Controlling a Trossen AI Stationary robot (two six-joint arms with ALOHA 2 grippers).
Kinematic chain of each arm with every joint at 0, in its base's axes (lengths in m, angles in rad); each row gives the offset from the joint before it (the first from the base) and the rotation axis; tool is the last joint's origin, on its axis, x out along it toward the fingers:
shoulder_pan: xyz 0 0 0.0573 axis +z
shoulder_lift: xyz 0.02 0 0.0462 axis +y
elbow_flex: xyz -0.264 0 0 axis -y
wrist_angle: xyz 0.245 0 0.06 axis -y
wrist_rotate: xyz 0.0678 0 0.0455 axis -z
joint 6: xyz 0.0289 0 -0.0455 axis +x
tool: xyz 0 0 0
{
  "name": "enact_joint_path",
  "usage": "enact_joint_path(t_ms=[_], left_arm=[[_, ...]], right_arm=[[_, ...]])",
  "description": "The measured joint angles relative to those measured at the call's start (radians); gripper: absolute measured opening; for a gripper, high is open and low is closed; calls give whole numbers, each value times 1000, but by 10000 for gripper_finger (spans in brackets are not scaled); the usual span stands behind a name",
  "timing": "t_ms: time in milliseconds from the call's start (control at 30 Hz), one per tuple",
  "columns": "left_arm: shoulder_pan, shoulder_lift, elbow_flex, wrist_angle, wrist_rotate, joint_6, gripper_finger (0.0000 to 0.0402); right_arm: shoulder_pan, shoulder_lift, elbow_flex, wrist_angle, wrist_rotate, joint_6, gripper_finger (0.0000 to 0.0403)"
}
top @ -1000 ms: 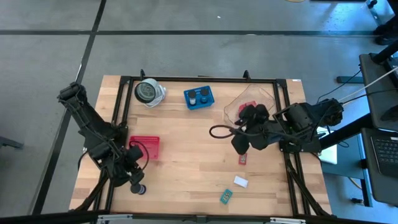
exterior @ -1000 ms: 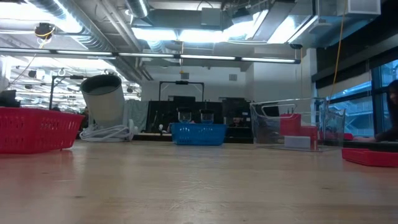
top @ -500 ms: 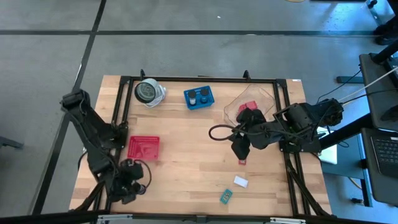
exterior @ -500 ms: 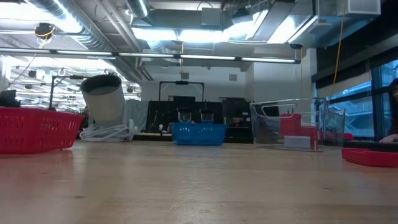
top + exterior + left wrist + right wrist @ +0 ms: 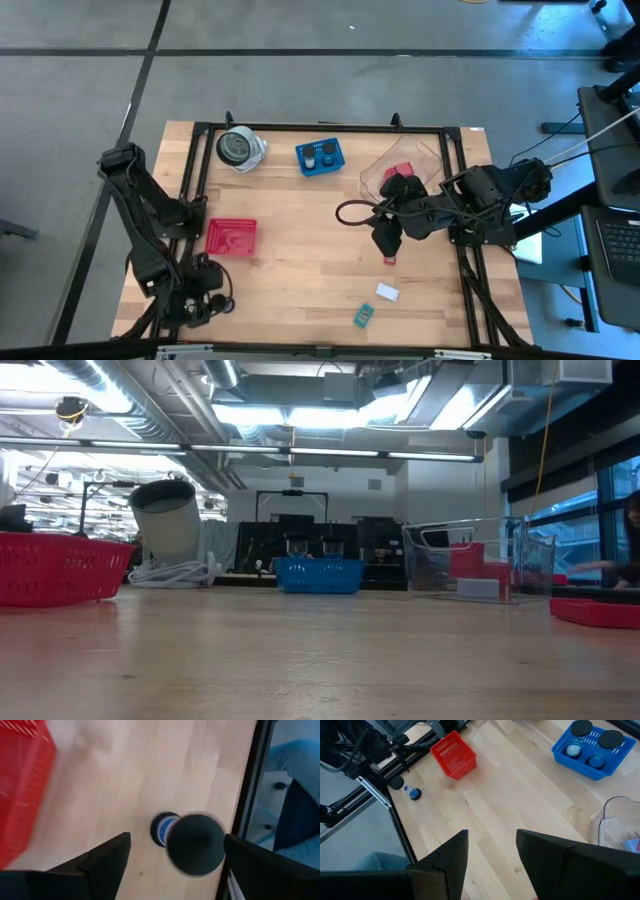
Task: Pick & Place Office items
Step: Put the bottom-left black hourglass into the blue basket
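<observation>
Looking down, the blue basket holds two black-lidded jars, the clear tub red blocks, the red tray shows nothing inside. Low view: tub with red blocks. Left gripper open over an upright black-lidded jar at the desk edge. Right gripper narrowly parted, holding nothing.

**Hidden, cropped and blurred**

The left gripper sits under its own arm in the high view, near the red basket. In the left wrist view the black-lidded jar is smeared (its blue-and-white end barely readable) and the basket runs off the picture's edge. The red block is half covered by the right gripper.
</observation>
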State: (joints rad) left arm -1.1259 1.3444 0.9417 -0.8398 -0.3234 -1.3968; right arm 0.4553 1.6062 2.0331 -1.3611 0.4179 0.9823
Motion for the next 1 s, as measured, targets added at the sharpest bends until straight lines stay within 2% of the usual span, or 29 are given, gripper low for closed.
enact_joint_path(t_ms=[200, 333, 600, 1000], left_arm=[[3, -24, 0, 26, -73, 45, 345], [-22, -21, 0, 64, -71, 122, 358], [-96, 25, -2, 46, -126, 293, 363], [-103, 153, -2, 82, -130, 319, 363]], right_arm=[[0, 0, 0, 0, 0, 1, 170], [0, 0, 0, 0, 0, 1, 170], [0, 0, 0, 0, 0, 1, 170], [0, 0, 0, 0, 0, 4, 170]])
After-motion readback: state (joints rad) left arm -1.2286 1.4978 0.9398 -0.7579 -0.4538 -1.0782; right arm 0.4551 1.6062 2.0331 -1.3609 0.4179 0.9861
